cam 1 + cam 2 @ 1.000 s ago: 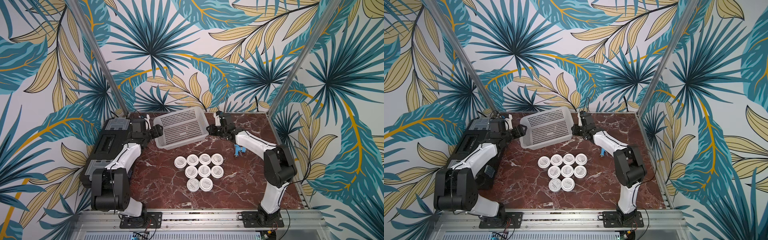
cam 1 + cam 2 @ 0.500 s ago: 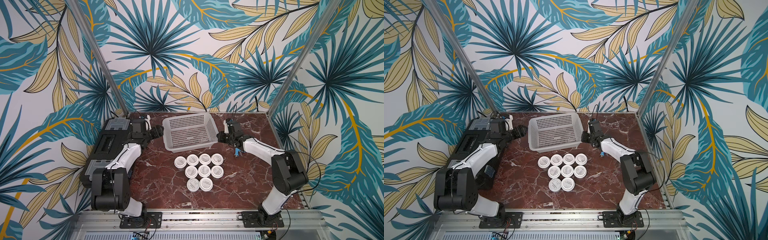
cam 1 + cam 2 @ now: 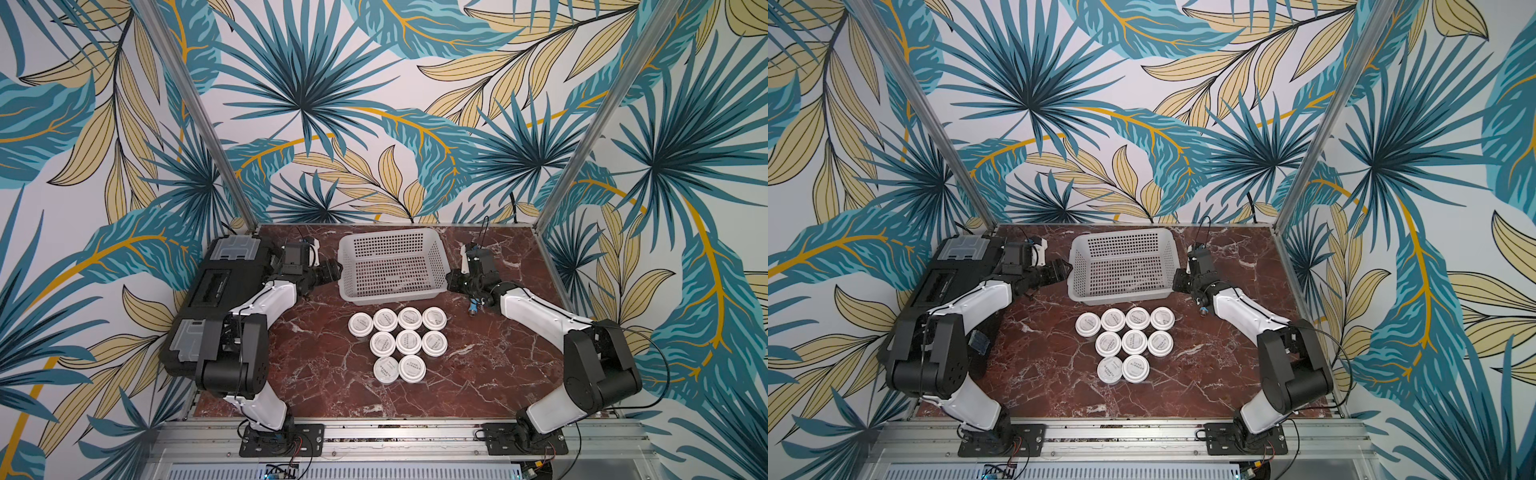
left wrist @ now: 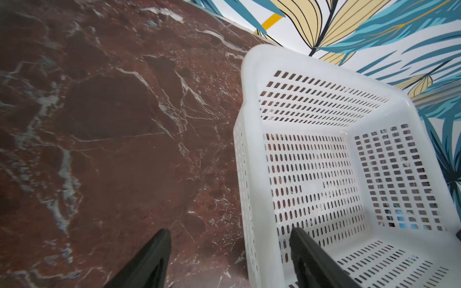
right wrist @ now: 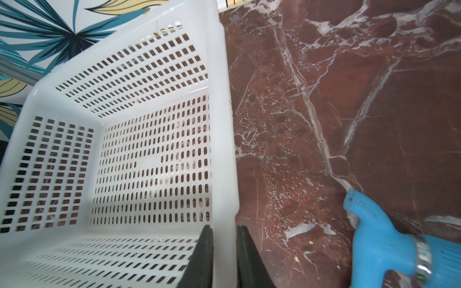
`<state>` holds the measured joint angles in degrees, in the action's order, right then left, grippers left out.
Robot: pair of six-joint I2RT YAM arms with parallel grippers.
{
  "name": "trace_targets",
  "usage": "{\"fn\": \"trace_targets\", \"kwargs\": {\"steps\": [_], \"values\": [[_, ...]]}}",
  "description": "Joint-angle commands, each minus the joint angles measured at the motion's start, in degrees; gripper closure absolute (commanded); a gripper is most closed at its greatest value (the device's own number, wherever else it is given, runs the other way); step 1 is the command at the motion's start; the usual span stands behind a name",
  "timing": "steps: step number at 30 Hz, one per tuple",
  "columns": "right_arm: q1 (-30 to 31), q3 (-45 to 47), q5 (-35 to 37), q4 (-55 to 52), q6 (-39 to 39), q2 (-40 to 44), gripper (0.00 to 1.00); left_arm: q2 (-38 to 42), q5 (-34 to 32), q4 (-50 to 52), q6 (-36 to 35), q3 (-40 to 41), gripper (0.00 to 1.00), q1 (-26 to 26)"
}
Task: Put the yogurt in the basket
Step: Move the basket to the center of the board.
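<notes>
Where the right fingers [image 5: 203, 256] meet the basket [image 5: 224, 124], they are pressed onto its rolled rim, one inside the wall and one outside, pinching it. Across the basket, the left fingers [image 4: 154, 256] stand spread, one over the tabletop [image 4: 99, 124] and one inside the basket, with the side wall between them; whether either touches it I cannot tell. The basket stands flat between both pairs of fingers. All nine yogurt jars [image 3: 408, 342] cluster outside it on the tabletop, near its front wall, on the robot-base side of the fingers. Each white lid bears a grey round label, its lettering too small to read.
</notes>
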<state>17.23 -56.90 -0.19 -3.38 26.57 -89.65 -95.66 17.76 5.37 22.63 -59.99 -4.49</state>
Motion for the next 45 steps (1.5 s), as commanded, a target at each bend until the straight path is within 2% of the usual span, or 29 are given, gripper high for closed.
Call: {"fn": "trace_targets", "kwargs": {"steps": [1,15,26,32,45], "values": [[-0.2,1.9,2.2,-0.8,-0.6,1.9,0.8,-1.3,0.2,-0.7,-0.1,-3.8,0.21,-2.0],[-0.2,4.2,-0.6,-0.6,-0.7,1.2,0.76,-3.5,1.2,-2.8,1.4,-4.8,0.21,-3.6],[-0.2,3.9,-2.5,-0.2,-0.7,-1.0,0.77,1.3,-3.0,-1.4,-0.3,-3.0,0.19,-2.7],[-0.2,5.6,-2.2,-1.0,-1.0,1.6,0.81,0.2,-1.7,-3.0,0.2,-2.8,0.19,-2.5],[-0.1,8.9,-3.8,-1.8,-0.7,5.4,0.8,-0.8,-1.5,-2.6,0.0,-3.3,0.19,-2.4]]}}
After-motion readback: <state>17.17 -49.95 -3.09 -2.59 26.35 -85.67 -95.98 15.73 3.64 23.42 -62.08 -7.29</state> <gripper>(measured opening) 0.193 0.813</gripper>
